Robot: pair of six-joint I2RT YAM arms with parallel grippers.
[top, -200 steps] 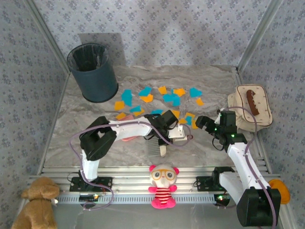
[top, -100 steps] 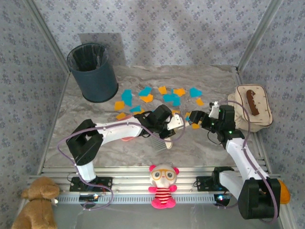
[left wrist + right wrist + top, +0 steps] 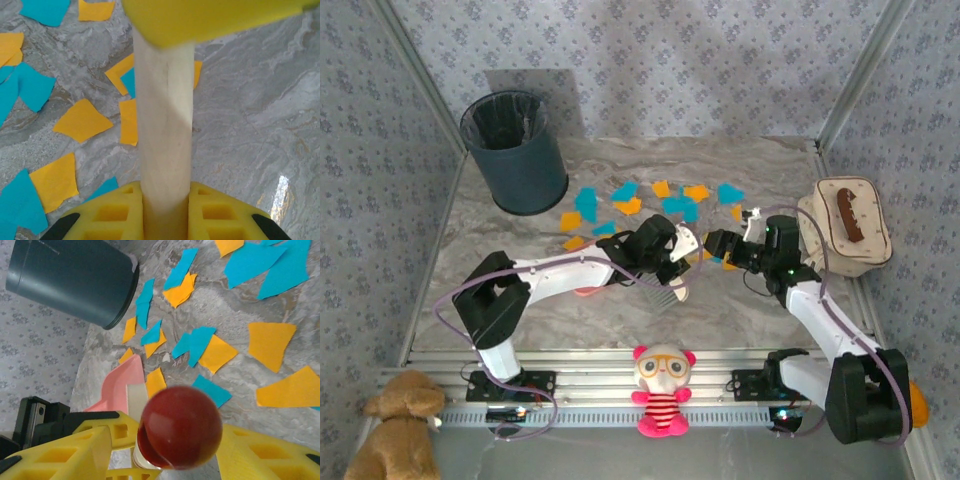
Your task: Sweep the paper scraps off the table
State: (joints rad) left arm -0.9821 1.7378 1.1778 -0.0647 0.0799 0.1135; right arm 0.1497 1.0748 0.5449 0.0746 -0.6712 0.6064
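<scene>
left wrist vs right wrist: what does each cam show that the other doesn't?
Left wrist, not right wrist: the length of the wooden handle clamped between the left fingers. Right wrist, not left wrist: the dark bin, the pink dustpan, and a red ball between the right fingers. Both: orange and blue paper scraps on the marble table.

Top view: pink dustpan [image 3: 584, 291] sits mostly under the left arm [image 3: 570, 268], the brush bristles [image 3: 660, 295] show as a ridged grey block, and some paper scraps [image 3: 620, 190] are covered where the two wrists meet. Left wrist: brush handle [image 3: 164, 125] masks the scraps behind it, and both its ends are buried in blurred yellow fingers [image 3: 210, 15]. Right wrist: out-of-focus red knob [image 3: 180, 426] hides the handle under it, the dustpan's lower part is behind yellow fingers, and the trash bin [image 3: 70, 280] is cropped by the top edge.
</scene>
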